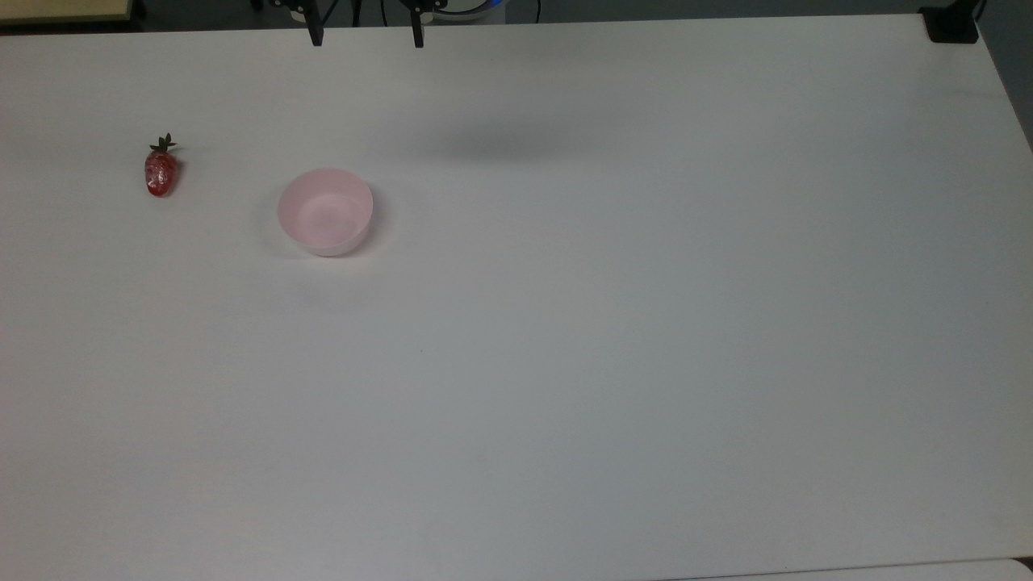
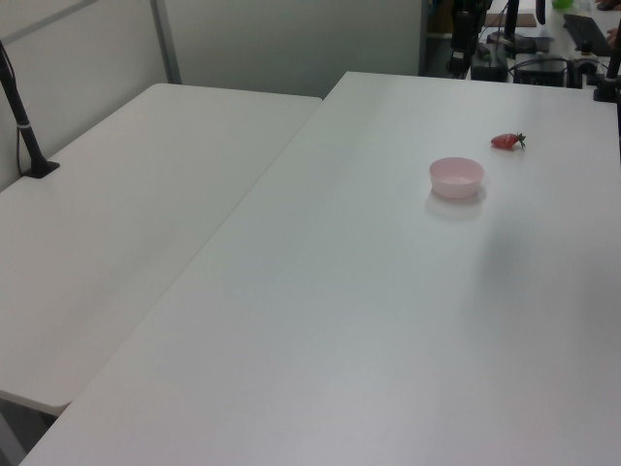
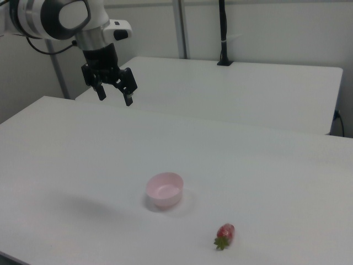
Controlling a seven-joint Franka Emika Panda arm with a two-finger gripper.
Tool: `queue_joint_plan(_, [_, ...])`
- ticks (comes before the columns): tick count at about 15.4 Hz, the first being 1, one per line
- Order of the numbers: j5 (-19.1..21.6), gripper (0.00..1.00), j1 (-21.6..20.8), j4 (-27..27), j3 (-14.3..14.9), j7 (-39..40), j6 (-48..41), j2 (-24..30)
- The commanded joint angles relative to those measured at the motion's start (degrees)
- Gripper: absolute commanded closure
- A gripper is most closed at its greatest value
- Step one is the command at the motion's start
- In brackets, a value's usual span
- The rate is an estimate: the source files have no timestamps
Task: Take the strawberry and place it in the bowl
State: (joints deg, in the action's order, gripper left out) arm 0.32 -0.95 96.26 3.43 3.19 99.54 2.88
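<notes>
The red strawberry with its green tuft lies on the white table at the top view's left, also seen as the strawberry and the strawberry. The pale pink bowl stands upright and holds nothing, a short way to the top view's right of the fruit; the bowl and the bowl show the same. My gripper hangs high above the table, open, with nothing between its fingers, far from both things. Its fingertips poke in at the top view's upper edge.
The white table stretches wide to the top view's right. A second white table adjoins it with a black pole clamped on. Cables and gear sit past the far edge in the left view.
</notes>
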Motion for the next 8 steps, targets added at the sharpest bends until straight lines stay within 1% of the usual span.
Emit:
queue_joint_plan(1, [0.6,0.00,0.2,1.4,-0.3,1.1,-0.7,1.5])
queue_joint_plan(4, [0.6,0.00,0.2,1.4,-0.3,1.3,-0.8,1.6])
queue_joint_plan(5, [0.0,0.00,0.2,1.4,-0.3,1.6,-1.6,1.6])
queue_joint_plan(6, [-0.5,0.00,0.4,1.4,-0.3,3.2,-2.1,1.6])
queue_joint_plan(7, [-1.4,0.00,2.2,1.0,-0.1,7.1,-2.8,1.6])
queue_joint_plan(8, [-1.4,0.00,3.8,0.9,-0.1,10.2,-3.3,1.7])
